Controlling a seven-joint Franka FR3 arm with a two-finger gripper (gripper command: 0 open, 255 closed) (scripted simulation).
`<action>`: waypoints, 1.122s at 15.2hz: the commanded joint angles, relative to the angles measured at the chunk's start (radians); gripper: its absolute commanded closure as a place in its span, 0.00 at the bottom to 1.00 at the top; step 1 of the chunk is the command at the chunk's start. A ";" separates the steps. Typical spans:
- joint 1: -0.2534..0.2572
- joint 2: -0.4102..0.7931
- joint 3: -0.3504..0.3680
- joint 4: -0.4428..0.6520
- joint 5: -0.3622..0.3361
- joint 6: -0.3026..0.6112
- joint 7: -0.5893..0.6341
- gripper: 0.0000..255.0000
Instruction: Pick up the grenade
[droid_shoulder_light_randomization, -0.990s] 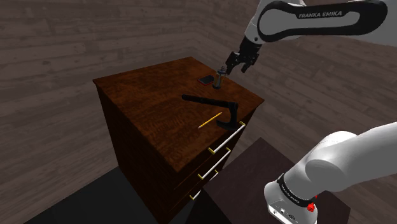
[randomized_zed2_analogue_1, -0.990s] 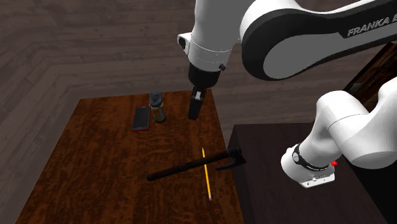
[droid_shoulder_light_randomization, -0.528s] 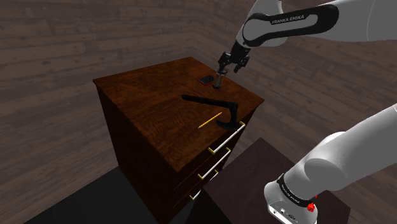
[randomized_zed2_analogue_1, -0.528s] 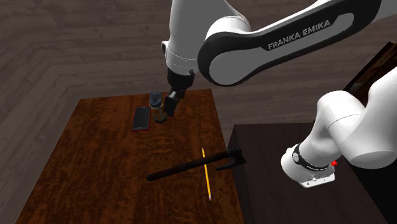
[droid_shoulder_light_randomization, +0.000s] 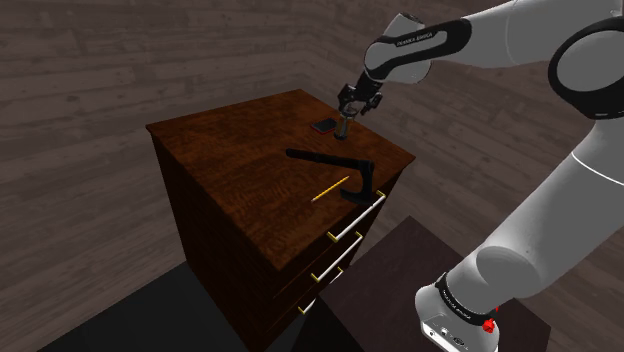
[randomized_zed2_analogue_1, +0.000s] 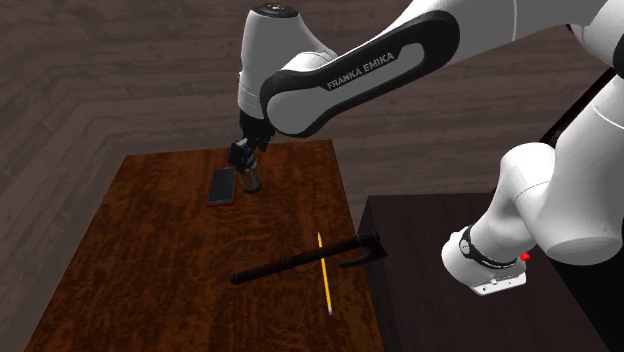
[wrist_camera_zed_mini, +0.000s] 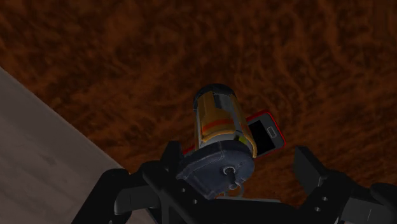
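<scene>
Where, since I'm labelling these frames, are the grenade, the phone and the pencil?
grenade (wrist_camera_zed_mini: 216, 118): wrist view, on its yellowish cylindrical body.
phone (randomized_zed2_analogue_1: 222, 186): second exterior view, on the middle of its dark screen.
pencil (randomized_zed2_analogue_1: 324, 272): second exterior view, halfway along its yellow shaft.

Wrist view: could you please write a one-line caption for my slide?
Open gripper straddles the upright grenade, not yet gripping; a red-edged phone lies beside it on the dark wooden top.

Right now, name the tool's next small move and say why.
Probably ease the tool down a little: its fingers stand apart on either side of the grenade's dark cap without clasping it, and the yellow body sits lower, upright on the dresser beside the phone.
</scene>
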 joint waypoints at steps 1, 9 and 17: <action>-0.004 0.038 -0.002 0.017 0.018 0.028 0.001 0.00; -0.006 0.081 0.003 -0.022 0.040 0.109 -0.019 0.00; -0.006 0.081 0.003 -0.021 0.040 0.108 -0.019 1.00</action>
